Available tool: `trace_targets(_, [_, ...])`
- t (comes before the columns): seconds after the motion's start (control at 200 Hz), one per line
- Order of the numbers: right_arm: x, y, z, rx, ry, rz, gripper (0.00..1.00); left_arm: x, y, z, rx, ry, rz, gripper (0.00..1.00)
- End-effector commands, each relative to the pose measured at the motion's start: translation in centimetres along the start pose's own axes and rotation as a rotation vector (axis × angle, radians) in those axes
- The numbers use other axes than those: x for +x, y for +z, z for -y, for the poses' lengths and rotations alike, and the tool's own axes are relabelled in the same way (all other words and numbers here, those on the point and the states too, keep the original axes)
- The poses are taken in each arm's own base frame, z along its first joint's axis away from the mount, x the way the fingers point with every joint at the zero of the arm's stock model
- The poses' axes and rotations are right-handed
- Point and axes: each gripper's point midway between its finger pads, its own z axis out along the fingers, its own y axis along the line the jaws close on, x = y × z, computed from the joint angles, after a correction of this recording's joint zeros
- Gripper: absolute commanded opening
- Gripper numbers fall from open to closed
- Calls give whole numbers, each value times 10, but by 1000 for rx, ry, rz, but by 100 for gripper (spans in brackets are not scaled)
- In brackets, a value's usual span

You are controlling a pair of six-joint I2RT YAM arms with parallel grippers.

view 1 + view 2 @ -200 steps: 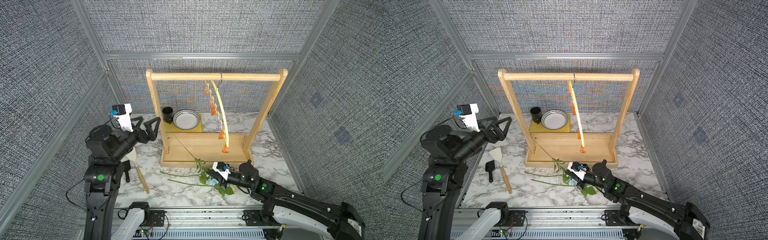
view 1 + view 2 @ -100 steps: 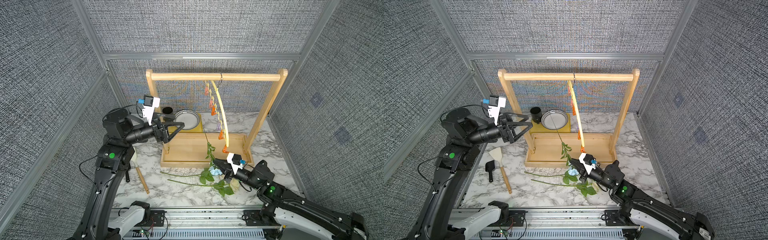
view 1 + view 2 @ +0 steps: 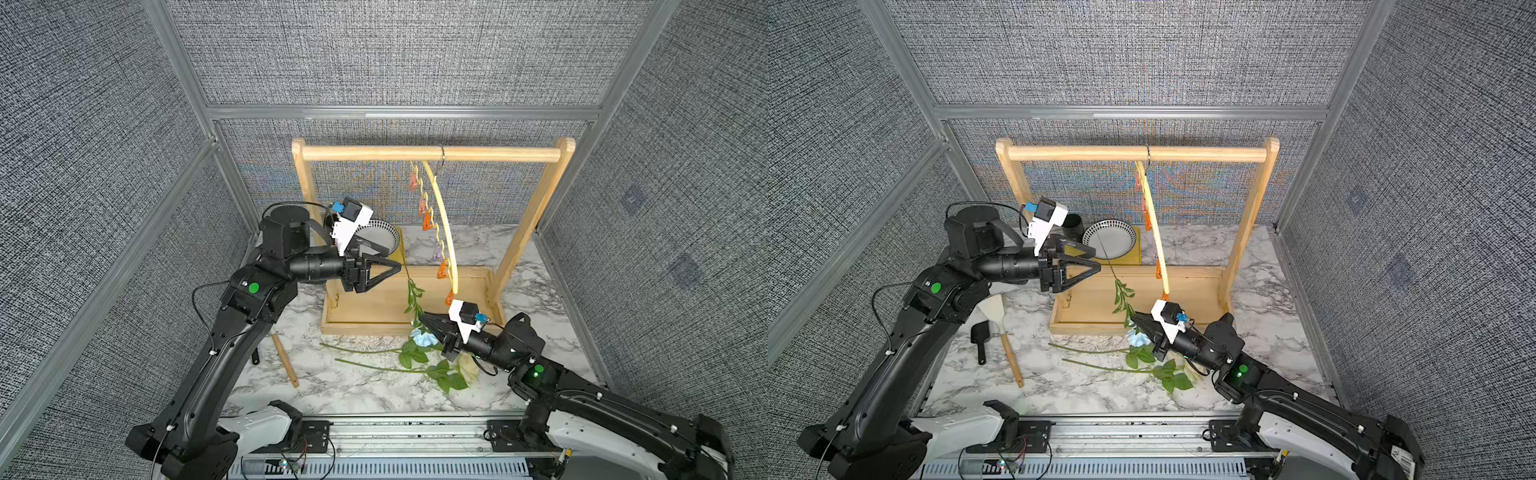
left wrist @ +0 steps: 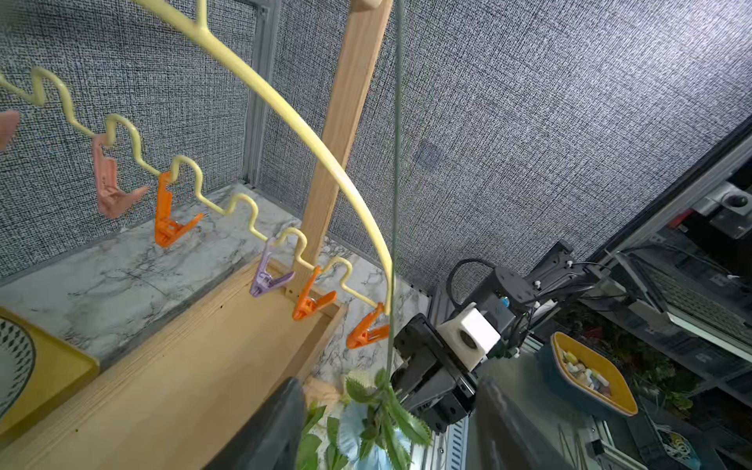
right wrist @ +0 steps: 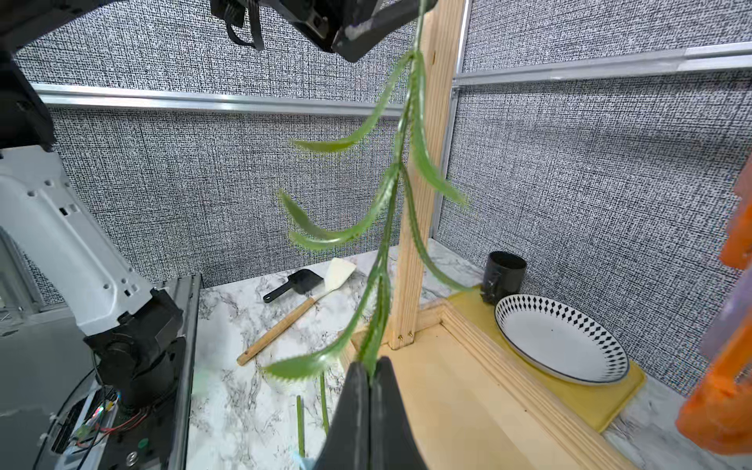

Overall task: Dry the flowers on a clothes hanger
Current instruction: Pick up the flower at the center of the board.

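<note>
- Swung in from the left edge of the worktop [image 3: 353, 395], the left hand [image 3: 395, 259] now reaches across the front of the wooden rack [image 3: 428, 154]. Its fingers have drawn closer, yet a clear gap still shows between them.
- Over the same stretch the right hand [image 3: 422, 319] has lifted the blue-flowered stem [image 3: 411, 291] higher above the worktop. Its fingers [image 5: 354, 407] are pressed together on the stem just above the blue bloom [image 3: 422, 337], and the stem stands nearly upright.
- The stem's thin upper end reaches the left hand's fingertips. In the left wrist view it runs through the gap between the fingers, and I cannot tell whether either one touches it.
- The clothes hanger [image 3: 448, 232] hangs by its hook from the rack's top rail. Its lowest orange clip [image 3: 449, 297] is just above the right hand.
- The two long green stems [image 3: 357, 350] lie on the worktop in front of the rack's base, with their leaves beside the right arm.
</note>
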Motion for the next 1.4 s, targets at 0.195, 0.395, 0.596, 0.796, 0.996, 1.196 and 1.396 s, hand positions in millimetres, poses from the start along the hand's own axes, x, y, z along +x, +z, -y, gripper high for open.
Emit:
trace_targets(0.195, [-13,1,-1,-6,9,45,0,1,23,-2,34,50,-41,36])
trace_targets(0.395, [-12,-1,1,9,12,55,0,-1,23,-1,35,70,-40,11])
trace_targets(0.596, [-6,-2,-1,-2,-7,28,44,0,18,0,13,98,-37,2])
trace_targets(0.796, [10,-7,-19,-110,-88,-92,66,7,11,-7,-63,168,-30,2])
trace_targets(0.996, [38,-14,-34,-197,-24,-249,88,21,-1,-20,-175,257,-42,2])
trace_targets(1.196, [39,-27,-53,-301,-9,-270,99,36,-4,-35,-250,295,-82,2])
trace_targets(1.396, [47,-38,-44,-232,-15,-258,99,49,1,-50,-287,271,-119,2])
